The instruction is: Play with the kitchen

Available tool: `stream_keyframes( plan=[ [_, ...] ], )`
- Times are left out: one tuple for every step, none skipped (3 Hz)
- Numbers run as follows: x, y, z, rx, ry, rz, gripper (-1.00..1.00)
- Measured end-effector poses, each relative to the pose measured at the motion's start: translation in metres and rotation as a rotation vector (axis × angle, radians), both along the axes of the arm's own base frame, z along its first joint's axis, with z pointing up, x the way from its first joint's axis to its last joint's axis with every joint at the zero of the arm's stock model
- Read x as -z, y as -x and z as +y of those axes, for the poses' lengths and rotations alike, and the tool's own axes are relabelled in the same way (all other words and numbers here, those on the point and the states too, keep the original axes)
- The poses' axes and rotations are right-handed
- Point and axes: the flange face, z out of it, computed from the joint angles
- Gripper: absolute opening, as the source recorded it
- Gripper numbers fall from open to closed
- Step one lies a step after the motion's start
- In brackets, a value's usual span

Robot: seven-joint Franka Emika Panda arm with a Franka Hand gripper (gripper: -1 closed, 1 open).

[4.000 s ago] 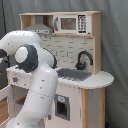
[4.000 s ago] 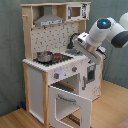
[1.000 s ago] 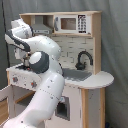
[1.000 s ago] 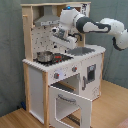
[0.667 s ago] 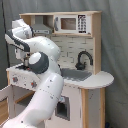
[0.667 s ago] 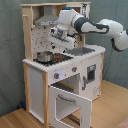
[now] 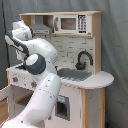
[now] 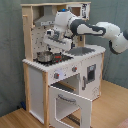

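Note:
The kitchen (image 7: pixel 96 82) (image 8: pixel 35 85) is a tall white and light-wood toy unit. In the first exterior view I see its microwave (image 7: pixel 69 23), black faucet (image 7: pixel 84 58) and grey sink (image 7: pixel 75 74). In the second exterior view its oven door (image 8: pixel 67 104) hangs open below two knobs (image 8: pixel 57 75). A metal pot (image 8: pixel 45 57) stands on the black stovetop (image 8: pixel 61 59). My gripper (image 8: pixel 51 44) (image 7: pixel 19 46) hovers just above the pot, under the hood (image 8: pixel 45 20). My own white arm hides the stovetop in the first exterior view.
The open oven door juts out over the wooden floor (image 8: pixel 15 117) in front of the unit. A grey curtain (image 8: pixel 10 50) hangs behind. My arm reaches across the counter from the second exterior view's right, passing over the sink (image 8: pixel 82 50).
My arm swung from the kitchen's side in over the counter. Over the last second the gripper moved a little further over the stovetop toward the pot.

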Motion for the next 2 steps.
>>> stream_keyframes(
  plan=[
    [0.0025,-0.0088,0.0058,-0.035,0.000,0.001,1.00],
    [0.0024,-0.0181,0.0091,-0.064,-0.002,-0.002,1.00]
  ],
)
